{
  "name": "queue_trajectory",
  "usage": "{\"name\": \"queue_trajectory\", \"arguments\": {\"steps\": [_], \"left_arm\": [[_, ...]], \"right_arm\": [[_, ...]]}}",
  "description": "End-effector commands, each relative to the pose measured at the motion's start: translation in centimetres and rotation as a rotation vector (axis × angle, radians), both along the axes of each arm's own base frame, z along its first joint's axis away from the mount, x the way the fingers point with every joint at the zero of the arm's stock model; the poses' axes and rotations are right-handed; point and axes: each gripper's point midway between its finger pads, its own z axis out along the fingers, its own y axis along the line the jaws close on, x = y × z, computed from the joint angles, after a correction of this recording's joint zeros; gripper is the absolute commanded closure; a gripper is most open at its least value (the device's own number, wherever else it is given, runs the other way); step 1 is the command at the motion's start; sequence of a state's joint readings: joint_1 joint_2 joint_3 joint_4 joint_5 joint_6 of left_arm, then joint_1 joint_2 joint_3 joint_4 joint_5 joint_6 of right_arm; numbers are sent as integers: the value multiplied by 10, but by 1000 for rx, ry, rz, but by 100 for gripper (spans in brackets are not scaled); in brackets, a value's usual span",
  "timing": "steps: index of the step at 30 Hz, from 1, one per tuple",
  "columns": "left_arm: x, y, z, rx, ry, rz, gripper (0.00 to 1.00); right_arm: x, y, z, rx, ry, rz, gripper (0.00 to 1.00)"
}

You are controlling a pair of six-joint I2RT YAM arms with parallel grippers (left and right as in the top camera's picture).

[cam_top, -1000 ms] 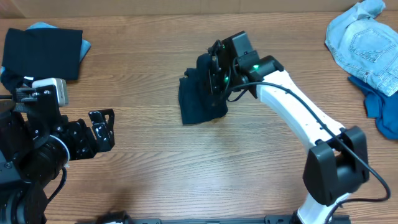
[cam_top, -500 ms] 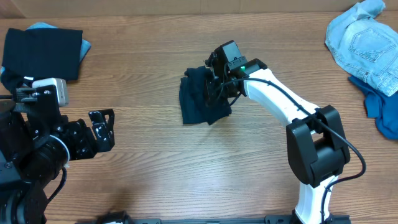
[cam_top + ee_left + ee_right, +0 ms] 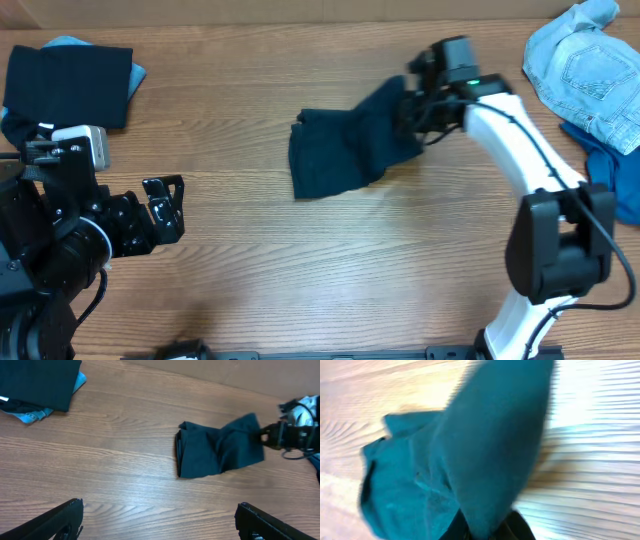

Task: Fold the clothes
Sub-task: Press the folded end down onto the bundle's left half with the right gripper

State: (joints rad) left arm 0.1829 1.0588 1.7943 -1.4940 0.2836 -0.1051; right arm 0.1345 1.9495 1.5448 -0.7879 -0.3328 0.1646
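My right gripper [image 3: 415, 103] grips one edge of the dark navy shirt [image 3: 335, 160], which lies unfolded mid-table toward the far edge. My left gripper [image 3: 165, 210] is open near the left edge. Only the black piece [image 3: 70, 85] at the far left corner looks folded; the denim piece [image 3: 580, 65] and the blue piece [image 3: 612, 175] at the far right corner are not.

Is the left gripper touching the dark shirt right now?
No, the left gripper hangs open at the left of the overhead view, well apart from the dark shirt lying in the middle.
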Motion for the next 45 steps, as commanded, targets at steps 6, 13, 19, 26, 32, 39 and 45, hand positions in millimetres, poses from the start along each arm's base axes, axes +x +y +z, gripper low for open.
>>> {"name": "queue_trajectory", "arguments": {"steps": [6,13,19,26,32,39,45], "left_arm": [[0,-1,5,-4,-14,6,0],[0,-1,5,-4,-14,6,0],[0,-1,5,-4,-14,6,0],[0,-1,5,-4,-14,6,0],[0,-1,5,-4,-14,6,0],[0,-1,5,-4,-14,6,0],[0,-1,5,-4,-14,6,0]], "right_arm": [[10,-8,18,-52,-95,55,96],[6,-25,14,-158,-80,38,96],[0,-4,25,-119,-93,104,96],[-13,63,33,-72,-138,250,96],[-31,111,34,-46,-144,321,96],[-50,151,36,-20,-149,379,89],[-62,187,34,17,-155,401,39]]}}
